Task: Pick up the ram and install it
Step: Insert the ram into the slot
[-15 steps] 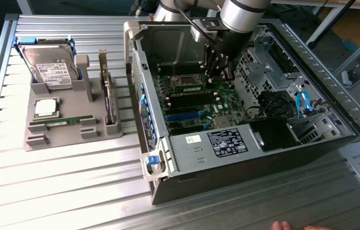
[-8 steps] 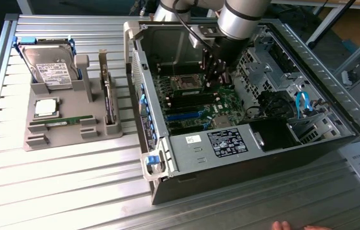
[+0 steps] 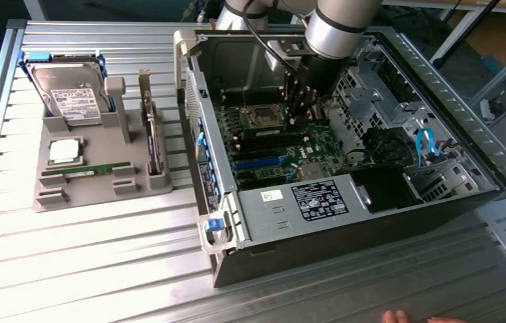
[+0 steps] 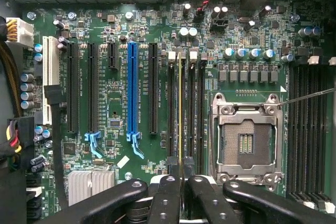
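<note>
The ram (image 4: 181, 114) shows edge-on as a thin yellow-green line in the wrist view. It is pinched between the two black fingers (image 4: 167, 198) of my gripper (image 4: 181, 184), which is shut on it. The stick hangs lengthwise over the black memory slots (image 4: 171, 114) beside the empty processor socket (image 4: 245, 140). I cannot tell whether it touches a slot. In the exterior view the gripper (image 3: 304, 116) reaches down inside the open computer case (image 3: 343, 202), just above the motherboard (image 3: 280, 151).
A grey holder tray (image 3: 91, 192) at the exterior view's left carries a hard drive (image 3: 72, 94), a silver processor chip (image 3: 64, 151), another green stick (image 3: 85, 170) and a dark expansion card (image 3: 153, 138). Case walls surround the arm. Fingertips of a hand (image 3: 397, 316) show at the front edge.
</note>
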